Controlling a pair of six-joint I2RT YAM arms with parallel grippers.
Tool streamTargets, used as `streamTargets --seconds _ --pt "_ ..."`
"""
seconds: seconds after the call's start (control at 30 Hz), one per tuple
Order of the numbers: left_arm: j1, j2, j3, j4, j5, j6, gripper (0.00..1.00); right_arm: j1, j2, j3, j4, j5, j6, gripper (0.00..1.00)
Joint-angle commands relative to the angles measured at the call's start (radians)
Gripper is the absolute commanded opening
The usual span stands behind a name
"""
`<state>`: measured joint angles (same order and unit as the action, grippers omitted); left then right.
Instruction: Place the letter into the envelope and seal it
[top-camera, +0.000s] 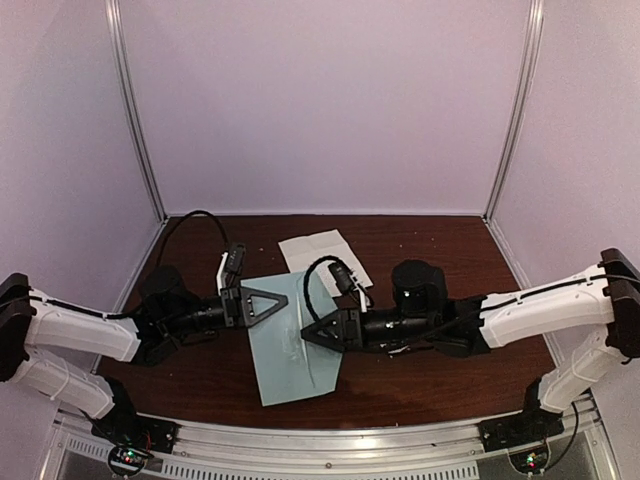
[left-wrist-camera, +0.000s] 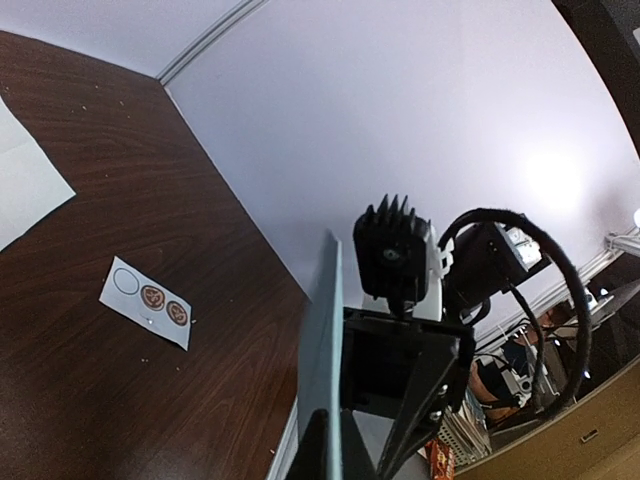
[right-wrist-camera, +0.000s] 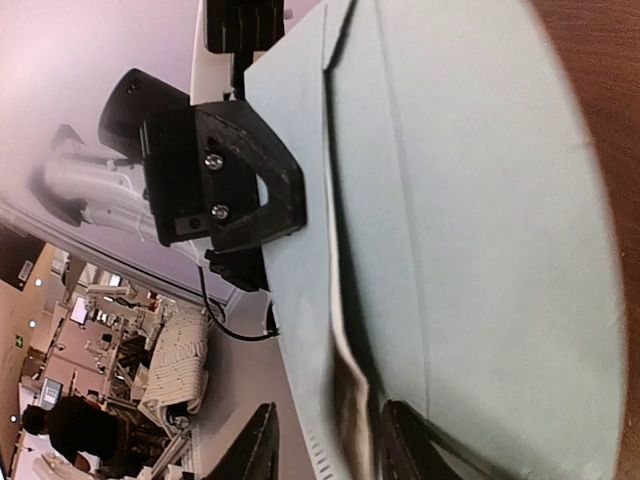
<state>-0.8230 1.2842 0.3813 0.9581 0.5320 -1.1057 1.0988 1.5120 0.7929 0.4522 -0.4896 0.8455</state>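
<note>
Envelope (top-camera: 290, 345) mid-table (top-camera: 430, 390), between the two arms, lying broad to the top camera; it is held well clear of the wood

Left gripper (top-camera: 283, 299) pressed together on the envelope's left edge; the left wrist view shows the paper edge-on, nipped between its fingers

Right gripper (top-camera: 303, 338) at the opposite edge, fingers (right-wrist-camera: 258, 450) spread; the envelope's open edge sits in the gap, not pinched

White folded sheet (top-camera: 318, 250) flat on the table just behind the envelope, outside it; likely the letter; if so, insertion is not yet done

Pale curled edge shows at the envelope's mouth in the right wrist view; lining, flap or paper, cannot tell

Sticker strip (left-wrist-camera: 150, 300) on the table, well apart from the envelope; two round stickers on it, one ring bare; no sticker seen on the envelope

Judgement: early stage; envelope steadied and mouth being worked; left to do: sheet in, flap down, seal on
</note>
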Motion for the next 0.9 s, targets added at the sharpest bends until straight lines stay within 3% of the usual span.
streamTargets --seconds 0.0,0.3,0.53,0.87 --pt "0.01 -0.046 -0.009 -0.027 -0.014 0.037 0.0 -0.031 -0.151 -0.043 -0.111 0.105 -0.05 0.46" --pt "0.012 -0.061 -0.003 -0.048 -0.008 0.055 0.0 -0.114 -0.312 -0.118 -0.25 0.19 -0.084 0.79" --pt "0.012 -0.054 0.001 -0.053 -0.013 0.053 0.0 -0.099 -0.246 -0.099 -0.191 0.068 -0.087 0.79" --pt "0.012 -0.056 0.017 -0.162 -0.061 0.088 0.0 -0.053 -0.223 -0.061 -0.194 0.103 -0.1 0.79"
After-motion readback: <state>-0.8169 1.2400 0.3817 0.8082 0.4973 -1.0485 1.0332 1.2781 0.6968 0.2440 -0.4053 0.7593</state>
